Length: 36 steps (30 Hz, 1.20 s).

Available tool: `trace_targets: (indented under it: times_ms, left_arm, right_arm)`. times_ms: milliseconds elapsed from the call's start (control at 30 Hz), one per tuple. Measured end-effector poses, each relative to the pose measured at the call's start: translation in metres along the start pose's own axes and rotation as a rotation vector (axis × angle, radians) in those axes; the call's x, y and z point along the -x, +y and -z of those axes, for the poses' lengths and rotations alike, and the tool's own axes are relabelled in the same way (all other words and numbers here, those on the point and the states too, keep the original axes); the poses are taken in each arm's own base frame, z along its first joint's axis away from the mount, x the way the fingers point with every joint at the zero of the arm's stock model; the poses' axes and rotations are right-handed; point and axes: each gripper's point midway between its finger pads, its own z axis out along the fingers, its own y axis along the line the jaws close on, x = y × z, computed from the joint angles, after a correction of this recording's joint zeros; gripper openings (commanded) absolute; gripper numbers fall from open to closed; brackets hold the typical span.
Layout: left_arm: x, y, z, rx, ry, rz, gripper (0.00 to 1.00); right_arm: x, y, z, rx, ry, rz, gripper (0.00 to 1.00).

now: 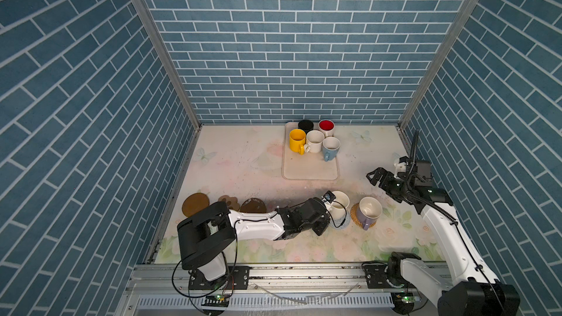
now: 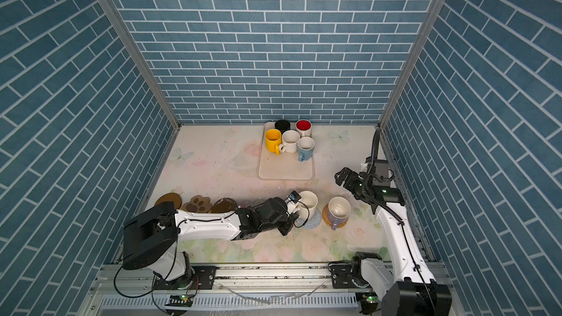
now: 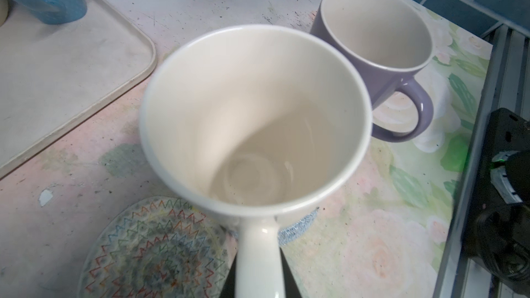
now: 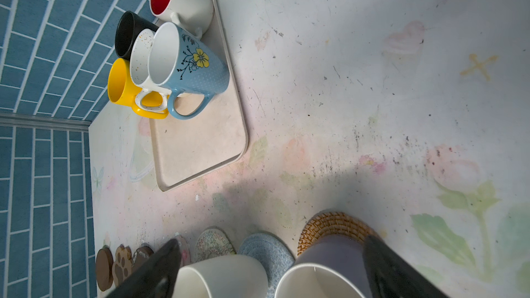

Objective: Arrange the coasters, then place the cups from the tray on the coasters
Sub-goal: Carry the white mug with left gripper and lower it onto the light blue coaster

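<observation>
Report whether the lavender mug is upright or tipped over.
Upright. The lavender mug stands on the tan woven coaster, its open mouth facing up in both top views, handle out to the side.

- Walled on three sides by blue brick-pattern panels, white joints.
- Joined at the back corners by bare metal posts.
- Floored with a pale floral tabletop, butterfly-printed, scuffed and dark-speckled.
- Edged in front by an aluminium rail and a slotted duct.
</observation>
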Motion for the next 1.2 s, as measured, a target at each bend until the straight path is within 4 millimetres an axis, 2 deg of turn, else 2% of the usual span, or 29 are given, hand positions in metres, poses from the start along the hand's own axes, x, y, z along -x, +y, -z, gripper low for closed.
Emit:
trace_targets:
  times_ms: [300,567,1200]
  left_arm:
    - [-0.002,-0.006,-0.010,-0.028,-0.010,-0.016,0.00]
    - [0.000,-0.007,-0.012,-0.030,-0.018,-0.024,0.01]
    - [0.005,-0.007,-0.013,-0.026,-0.063,-0.018,0.54]
  right_arm:
    - [0.001,-0.001,0.000,-0.001,-0.004,-0.002,0.99]
    - [0.001,-0.001,-0.001,-0.003,-0.001,-0.003,0.99]
    - [0.002,-0.001,-0.002,0.001,0.000,-0.007,0.99]
